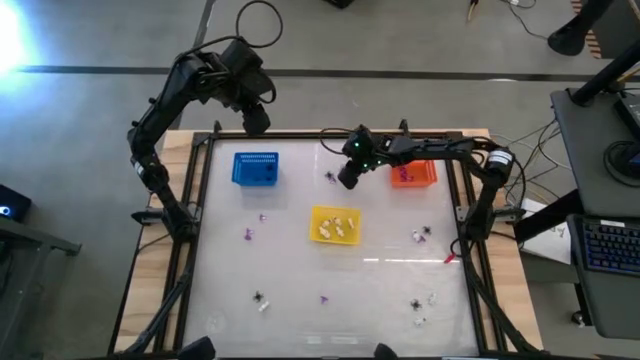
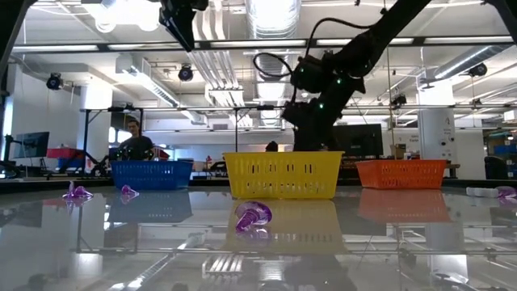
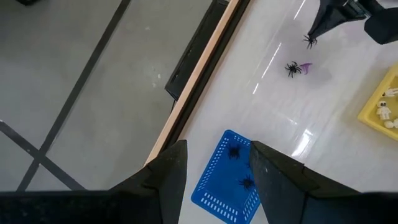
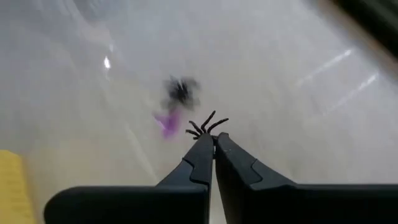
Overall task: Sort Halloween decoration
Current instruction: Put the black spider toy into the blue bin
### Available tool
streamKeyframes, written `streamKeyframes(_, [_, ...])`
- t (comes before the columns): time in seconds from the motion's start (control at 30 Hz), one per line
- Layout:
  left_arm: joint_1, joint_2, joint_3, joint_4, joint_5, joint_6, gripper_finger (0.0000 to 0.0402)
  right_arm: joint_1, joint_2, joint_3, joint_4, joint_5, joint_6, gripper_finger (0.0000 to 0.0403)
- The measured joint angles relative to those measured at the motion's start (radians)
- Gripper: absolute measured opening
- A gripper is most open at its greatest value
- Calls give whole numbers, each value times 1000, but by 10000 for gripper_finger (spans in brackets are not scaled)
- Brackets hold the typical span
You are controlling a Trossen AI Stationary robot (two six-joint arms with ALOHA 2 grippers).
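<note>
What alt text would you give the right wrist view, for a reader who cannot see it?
The right end effector is shut on a small black spider, held above the glossy white table. Beyond it lie another black spider and a purple trinket, both blurred.

bright overhead lights glare off the glossy table (image 1: 300, 290); right wrist view blurred.

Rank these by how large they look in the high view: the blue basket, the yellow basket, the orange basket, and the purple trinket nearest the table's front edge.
1. yellow basket, blue basket, orange basket (partly hidden): alike, unranked.
2. purple trinket, far smaller.
</note>
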State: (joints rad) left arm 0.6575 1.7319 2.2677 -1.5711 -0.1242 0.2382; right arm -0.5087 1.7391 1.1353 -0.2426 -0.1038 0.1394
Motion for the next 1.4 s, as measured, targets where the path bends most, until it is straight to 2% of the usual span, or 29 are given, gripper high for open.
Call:
streamKeyframes(0.07, [0, -5, 0, 0, 0, 6, 157, 4, -9, 1, 23, -10, 26, 8])
streamKeyframes(0.23, [1, -24, 0, 0, -32, 14, 157, 18, -5, 1, 132, -133, 107, 8])
streamKeyframes(0.33, [1, -40, 0, 0, -75, 15, 157, 32, -1, 1, 182, -138, 131, 8])
streamKeyframes(0.5, [4, -75, 0, 0, -88, 13, 157, 42, -2, 2, 273, -142, 167, 8])
streamKeyframes(0.83, [4, -145, 0, 0, -87, -20, 157, 64, -2, 93, 278, -161, 160, 8])
streamKeyframes(1.1, [4, -158, 0, 0, -87, -20, 157, 64, -2, 123, 165, -158, 72, 11])
streamKeyframes(1.23, [4, -155, 0, 0, -86, -11, 157, 66, -2, 122, 147, -158, 59, 32])
streamKeyframes(1.4, [4, -156, 0, 0, -86, -1, 157, 68, 41, 121, 151, -159, 57, 81])
